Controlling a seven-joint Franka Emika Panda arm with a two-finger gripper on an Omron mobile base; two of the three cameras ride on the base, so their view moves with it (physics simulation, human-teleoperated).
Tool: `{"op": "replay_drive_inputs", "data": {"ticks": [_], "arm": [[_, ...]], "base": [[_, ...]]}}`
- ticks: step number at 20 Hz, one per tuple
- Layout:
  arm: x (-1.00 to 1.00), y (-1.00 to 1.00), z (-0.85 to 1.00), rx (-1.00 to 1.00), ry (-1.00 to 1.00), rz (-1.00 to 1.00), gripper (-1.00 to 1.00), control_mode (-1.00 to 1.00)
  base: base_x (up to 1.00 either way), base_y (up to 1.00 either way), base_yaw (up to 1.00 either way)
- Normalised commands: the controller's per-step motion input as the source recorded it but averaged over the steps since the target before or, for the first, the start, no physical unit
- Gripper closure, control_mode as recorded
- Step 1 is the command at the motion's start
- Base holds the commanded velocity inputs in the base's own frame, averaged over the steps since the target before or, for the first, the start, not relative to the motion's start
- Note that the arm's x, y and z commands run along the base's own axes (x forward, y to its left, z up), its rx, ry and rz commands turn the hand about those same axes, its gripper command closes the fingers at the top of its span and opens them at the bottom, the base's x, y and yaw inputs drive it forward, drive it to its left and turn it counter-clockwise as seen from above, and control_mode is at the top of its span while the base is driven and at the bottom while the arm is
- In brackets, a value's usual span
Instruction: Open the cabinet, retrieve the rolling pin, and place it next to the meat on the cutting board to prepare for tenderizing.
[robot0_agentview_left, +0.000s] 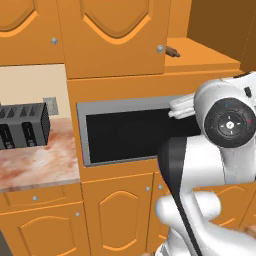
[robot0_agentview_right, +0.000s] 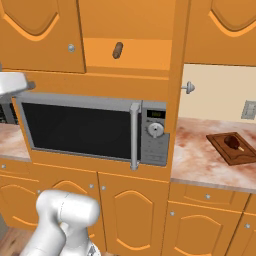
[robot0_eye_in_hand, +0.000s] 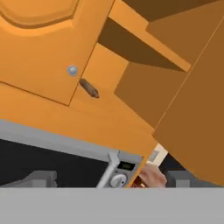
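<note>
Pincer (robot0_eye_in_hand: 111, 181) spread wide, nothing gripped. Cabinet (robot0_agentview_right: 127, 55): right door open, rolling pin (robot0_agentview_right: 118, 50) lying on shelf. Cutting board (robot0_agentview_right: 233, 148): meat (robot0_agentview_right: 231, 141) on top. No legible writing.

Rolling pin (robot0_agentview_right: 117, 50) on cab. shelf (robot0_agentview_right: 145, 54)

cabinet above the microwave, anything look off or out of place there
One cabinet door hangs open. The rolling pin lies on the shelf with one end poking out past the closed door's edge. Nothing looks spilled or damaged.
</note>
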Motion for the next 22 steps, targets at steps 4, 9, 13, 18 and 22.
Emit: {"op": "replay_drive_inputs", "data": {"ticks": [4, 9, 13, 18, 22], "arm": [[0.39, 0.14, 0.04, 0.23, -0.25, 0.3, -1.0, -1.0], [0.46, 0.01, 0.02, 0.16, -0.22, 0.19, -1.0, -1.0], [0.37, 0.02, 0.0, 0.08, -0.19, 0.08, -1.0, -1.0], [0.33, 0.03, 0.09, 0.05, -0.13, 0.03, -1.0, -1.0], [0.24, 0.0, 0.17, 0.07, -0.01, 0.0, -1.0, -1.0]], "base": [[0.0, 0.0, 0.0], [0.0, 0.0, 0.0], [0.0, 0.0, 0.0], [0.0, 0.0, 0.0], [0.0, 0.0, 0.0]]}}
